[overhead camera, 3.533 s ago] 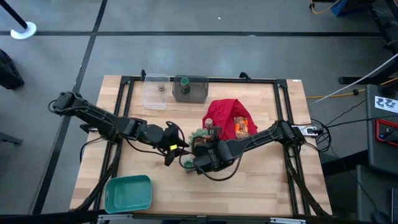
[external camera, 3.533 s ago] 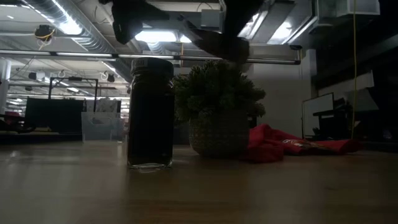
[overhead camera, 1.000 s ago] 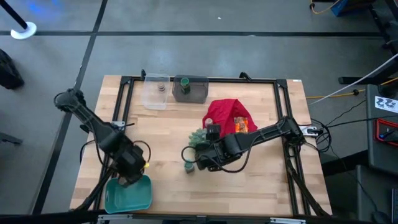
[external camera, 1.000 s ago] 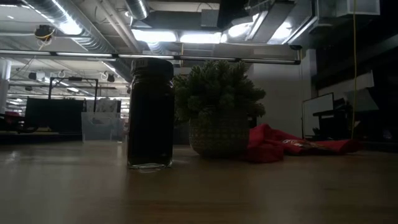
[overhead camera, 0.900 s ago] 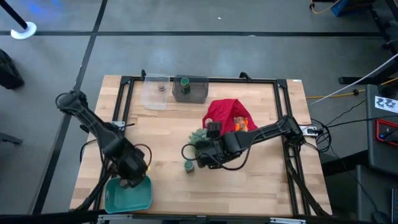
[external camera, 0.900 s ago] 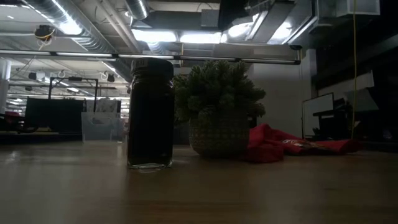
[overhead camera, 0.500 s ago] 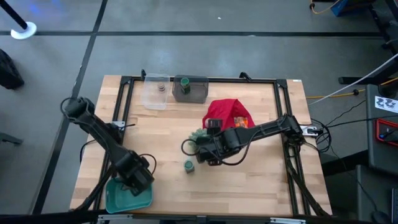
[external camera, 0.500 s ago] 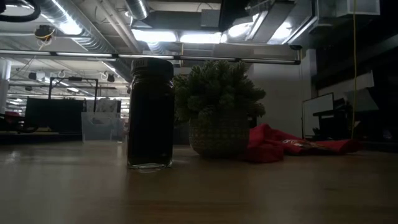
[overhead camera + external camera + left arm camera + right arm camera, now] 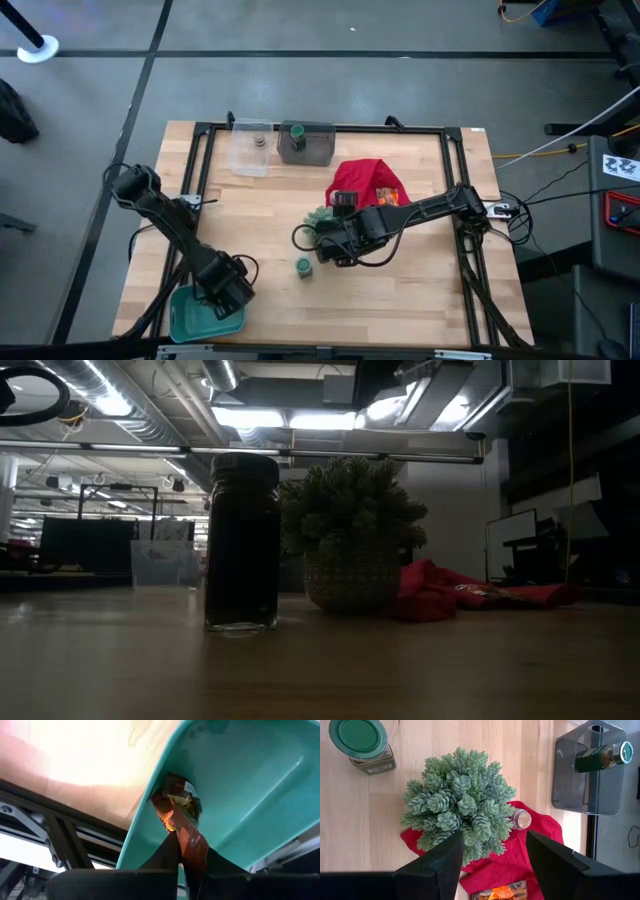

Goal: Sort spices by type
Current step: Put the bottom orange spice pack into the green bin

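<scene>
My left gripper is over the teal tray at the near left corner, shut on an orange-brown packet. My right gripper stands open above the spiky green plant, a finger on either side and apart from it. A green-lidded jar stands upright on the wood near the plant. A small cork-topped jar and an orange packet lie on the red cloth. My left gripper pinches one end of the packet between its two fingers. The packet runs away from the fingers into the tray, and its other end lies against the tray's inner wall. The packet is crumpled along its length.
A grey bin with a green-lidded jar and a clear bin with a brown jar stand along the far edge. A black frame runs around the tabletop. Bare wood lies between the tray and the green-lidded jar.
My left gripper has gone toward the table's near edge and down into the teal tray, carrying the packet. My right gripper has risen a little and opened over the plant.
</scene>
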